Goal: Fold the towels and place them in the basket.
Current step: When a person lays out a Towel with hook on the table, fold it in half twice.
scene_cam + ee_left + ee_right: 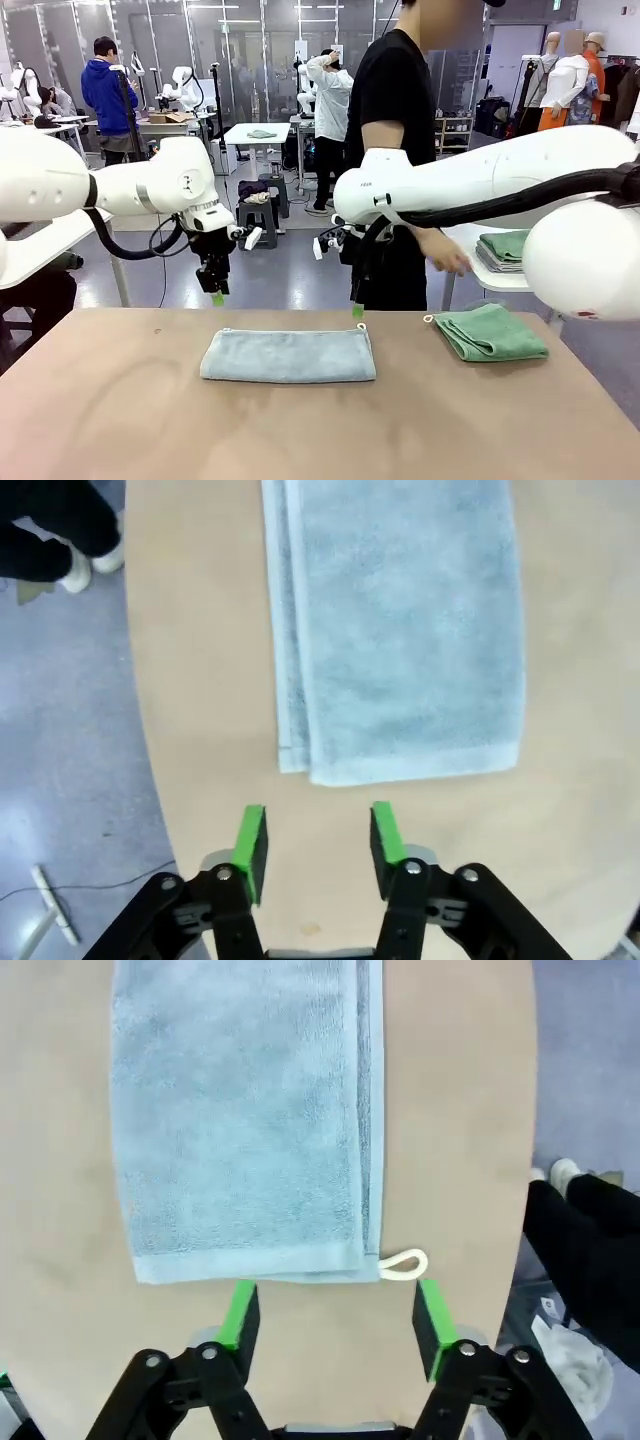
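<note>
Surface (pixel 120 420) first: the work sits toward its far edge, so a pull in that direction could drag cloth off onto the floor.

Person (pixel 395 100) stands at that far side, one hand (pixel 447 252) hanging low just behind my right arm. If I swing that arm back or outward, I judge a bump likely.

Grey-blue towel (pixel 288 355) lies mid-surface as a long flat strip, folded lengthwise. The next fold needs both ends lifted evenly. If one end lags, the strip twists and the fold skews.

Green towel (pixel 490 332) sits folded near the right edge, well apart from the grey-blue one. A low sweep of my right arm could drag it.

Left hand (pixel 315 845) hangs over bare surface just off one short end, jaws partly spread, nothing in them. Right hand (pixel 338 1325) hangs just off the other short end, jaws spread wider, also empty. If either comes down where it is, it pinches air or surface rather than cloth.

Layer edges on the long side look slightly offset. If a pinch catches only the top layer, the fold peels open.

Hanging loop (pixel 405 1263) pokes out at the right-hand corner, just ahead of one finger, and could snag on it.
</note>
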